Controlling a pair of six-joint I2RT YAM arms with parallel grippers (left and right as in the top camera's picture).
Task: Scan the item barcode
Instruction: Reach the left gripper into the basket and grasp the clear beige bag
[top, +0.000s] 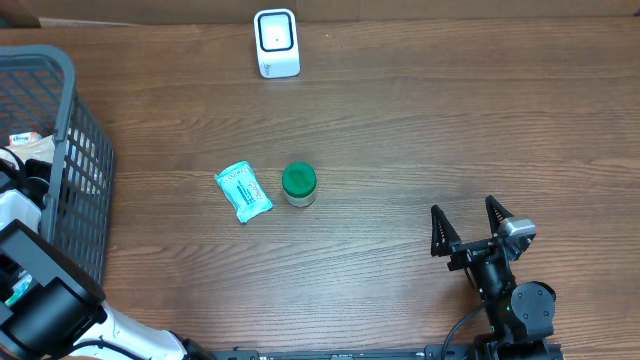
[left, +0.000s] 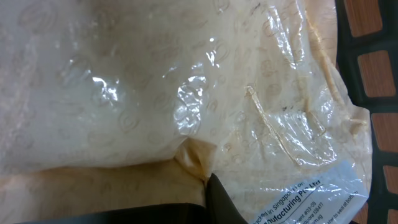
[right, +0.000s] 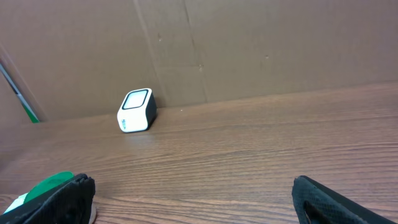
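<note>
A clear plastic bag (left: 186, 93) of pale beige contents, with a white printed label (left: 311, 202), fills the left wrist view. My left gripper (left: 207, 182) is shut on a fold of this bag, inside the grey basket (top: 75, 150) at the table's left. The white barcode scanner (top: 276, 43) stands at the back of the table and also shows as the scanner (right: 136, 110) in the right wrist view. My right gripper (top: 468, 222) stands open above the wood at the front right, holding nothing.
A teal packet (top: 243, 191) and a green-lidded jar (top: 299, 184) lie mid-table. The jar's green lid (right: 53, 182) shows beside my right gripper's left finger in the right wrist view. A cardboard wall (right: 249, 50) backs the table. The basket holds other packets (top: 25, 140).
</note>
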